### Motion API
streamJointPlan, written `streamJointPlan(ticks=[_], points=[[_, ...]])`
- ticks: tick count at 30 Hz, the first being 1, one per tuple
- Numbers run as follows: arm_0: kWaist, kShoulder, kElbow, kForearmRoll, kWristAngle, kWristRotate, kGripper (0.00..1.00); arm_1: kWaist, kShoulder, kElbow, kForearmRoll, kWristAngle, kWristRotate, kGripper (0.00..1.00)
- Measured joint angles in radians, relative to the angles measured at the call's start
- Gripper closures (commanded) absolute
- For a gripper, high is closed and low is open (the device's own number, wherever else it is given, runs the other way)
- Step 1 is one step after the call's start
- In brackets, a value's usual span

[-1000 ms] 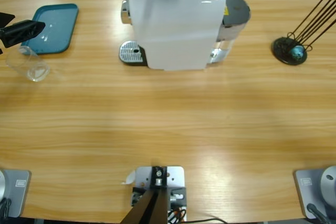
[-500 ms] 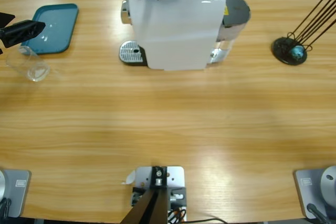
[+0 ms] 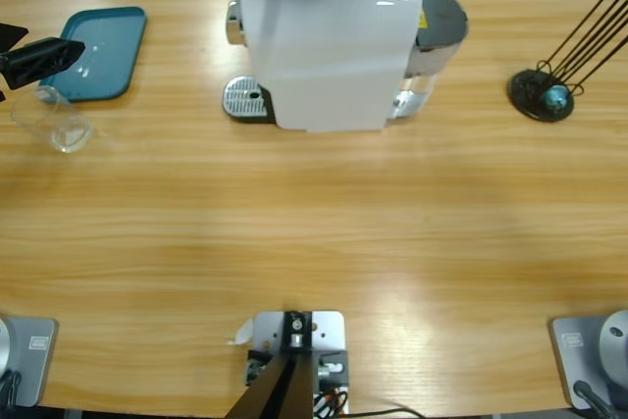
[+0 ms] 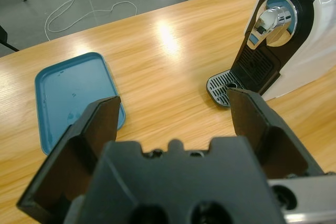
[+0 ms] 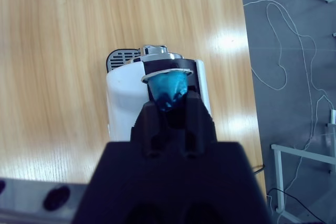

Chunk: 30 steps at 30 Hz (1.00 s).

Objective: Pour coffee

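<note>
**Capsule held over the coffee machine, left claw idle**

From above, the glossy white boxy machine stands at the table's far edge, its perforated metal drip grate bare. A clear glass near the left edge looks empty; no coffee shows anywhere.

Left wrist view: the left claw gapes wide, holding nothing, tilted towards the flat teal tray.

Right wrist view: the right claw points straight down, pinching a teal capsule over the machine's top.
</note>
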Motion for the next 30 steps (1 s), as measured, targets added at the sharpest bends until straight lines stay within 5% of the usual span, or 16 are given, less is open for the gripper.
streamJointPlan(ticks=[17, 19, 22, 24, 30], points=[[0.000, 0.008, 0.000, -0.003, -0.022, 0.000, 0.128, -0.020, -0.005, 0.015, 0.000, -0.038, 0.000, 0.994], [0.000, 0.009, 0.000, -0.003, -0.022, 0.000, 0.128, -0.020, -0.005, 0.015, 0.000, -0.038, 0.000, 0.762], [0.000, 0.012, 0.000, -0.006, -0.022, 0.000, 0.128, -0.020, -0.005, 0.015, 0.001, -0.038, 0.000, 0.740], [0.000, 0.014, 0.000, -0.008, -0.023, 0.000, 0.128, -0.020, -0.005, 0.015, 0.005, -0.038, 0.000, 0.589], [0.000, 0.016, 0.000, -0.012, -0.026, 0.000, 0.128, -0.020, -0.004, 0.009, 0.016, -0.038, 0.000, 0.589]])
